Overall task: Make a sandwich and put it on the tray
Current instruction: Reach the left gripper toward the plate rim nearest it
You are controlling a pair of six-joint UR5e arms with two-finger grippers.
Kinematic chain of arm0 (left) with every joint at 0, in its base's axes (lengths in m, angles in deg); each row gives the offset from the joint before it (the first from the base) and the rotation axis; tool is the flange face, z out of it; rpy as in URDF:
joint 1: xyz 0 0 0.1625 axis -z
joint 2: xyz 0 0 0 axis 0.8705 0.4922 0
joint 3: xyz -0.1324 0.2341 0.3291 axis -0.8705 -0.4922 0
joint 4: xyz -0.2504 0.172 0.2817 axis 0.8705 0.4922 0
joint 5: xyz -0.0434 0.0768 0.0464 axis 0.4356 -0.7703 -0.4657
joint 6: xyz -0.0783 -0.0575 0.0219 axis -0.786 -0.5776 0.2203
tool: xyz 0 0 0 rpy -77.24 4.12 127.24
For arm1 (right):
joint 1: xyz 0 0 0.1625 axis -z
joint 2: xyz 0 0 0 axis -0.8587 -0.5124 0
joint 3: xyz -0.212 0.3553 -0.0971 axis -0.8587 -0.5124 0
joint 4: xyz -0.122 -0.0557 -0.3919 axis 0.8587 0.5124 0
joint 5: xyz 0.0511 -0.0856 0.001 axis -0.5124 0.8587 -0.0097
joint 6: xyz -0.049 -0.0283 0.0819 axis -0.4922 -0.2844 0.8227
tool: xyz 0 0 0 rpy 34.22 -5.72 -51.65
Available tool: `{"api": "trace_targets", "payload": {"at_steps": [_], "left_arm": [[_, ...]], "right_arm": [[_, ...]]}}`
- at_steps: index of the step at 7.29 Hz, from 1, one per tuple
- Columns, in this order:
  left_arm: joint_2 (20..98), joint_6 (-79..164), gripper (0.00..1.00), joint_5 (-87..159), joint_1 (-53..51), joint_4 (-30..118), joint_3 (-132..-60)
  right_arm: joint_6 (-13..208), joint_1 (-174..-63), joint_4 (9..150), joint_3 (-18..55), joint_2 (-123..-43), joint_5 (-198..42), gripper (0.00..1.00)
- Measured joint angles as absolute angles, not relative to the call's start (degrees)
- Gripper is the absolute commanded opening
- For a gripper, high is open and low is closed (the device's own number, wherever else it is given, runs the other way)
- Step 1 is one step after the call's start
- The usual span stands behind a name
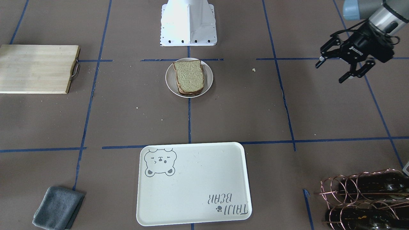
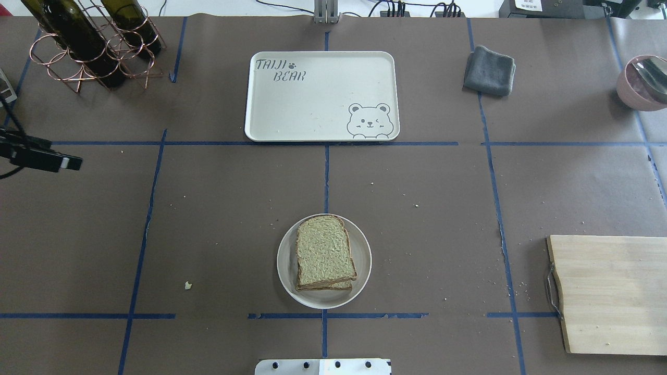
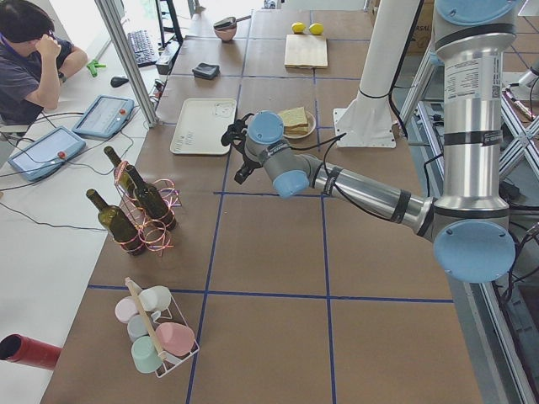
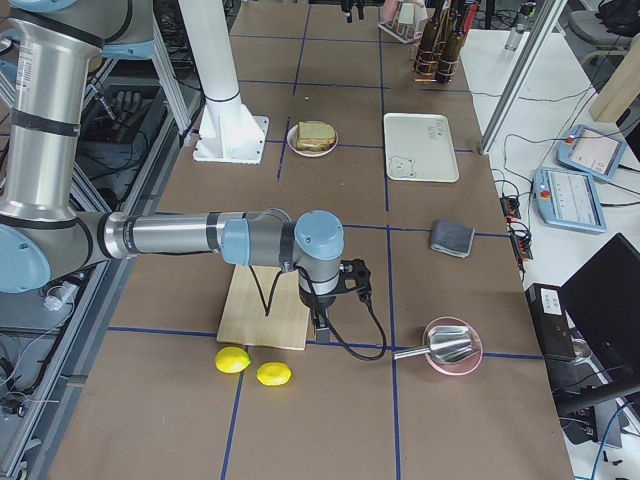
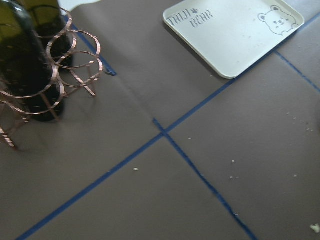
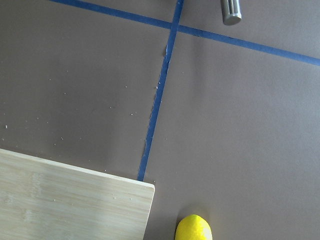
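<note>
The sandwich (image 1: pixel 188 76) is two tan bread slices stacked on a small round white plate (image 1: pixel 171 83) in front of the robot's base; it also shows in the overhead view (image 2: pixel 324 252). The egg is not visible. The cream tray (image 1: pixel 191 185) with the bear drawing lies empty on the table's far side (image 2: pixel 312 99). My left gripper (image 1: pixel 330 72) is open and empty, hovering far out to the sandwich's left side. My right gripper (image 4: pixel 335 300) shows only in the exterior right view, past the cutting board; it is open.
A wooden cutting board (image 2: pixel 609 291) lies on the right. A grey cloth (image 2: pixel 490 70) sits right of the tray. Wine bottles in a copper rack (image 2: pixel 88 47) stand at the far left. A pink bowl (image 2: pixel 643 83) sits far right. Two lemons (image 4: pixel 250 365) lie beyond the board.
</note>
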State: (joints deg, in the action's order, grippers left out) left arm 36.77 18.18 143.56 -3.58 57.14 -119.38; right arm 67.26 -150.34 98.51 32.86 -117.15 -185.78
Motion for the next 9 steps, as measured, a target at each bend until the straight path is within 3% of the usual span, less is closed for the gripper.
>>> {"api": "trace_targets", "payload": {"at_steps": [1,3,4,9], "left_arm": [[38.6,9.3,0.97,138.8,-9.6,57.1,-119.8],[42.1,-7.6,0.59,129.2,-21.9,56.9,-119.4],[43.9,-15.0,0.54,125.0,-26.6,56.9,-118.7],[57.0,-32.5,0.51,113.8,-38.9,56.9,-109.6]], "right_arm": [[67.2,-150.4,98.5,32.3,-117.2,-185.7,1.00],[67.2,-150.5,98.5,31.8,-117.0,-185.7,1.00],[67.2,-150.5,98.5,31.8,-116.9,-185.7,1.00],[67.2,-150.5,98.4,31.4,-116.5,-185.6,1.00]]}}
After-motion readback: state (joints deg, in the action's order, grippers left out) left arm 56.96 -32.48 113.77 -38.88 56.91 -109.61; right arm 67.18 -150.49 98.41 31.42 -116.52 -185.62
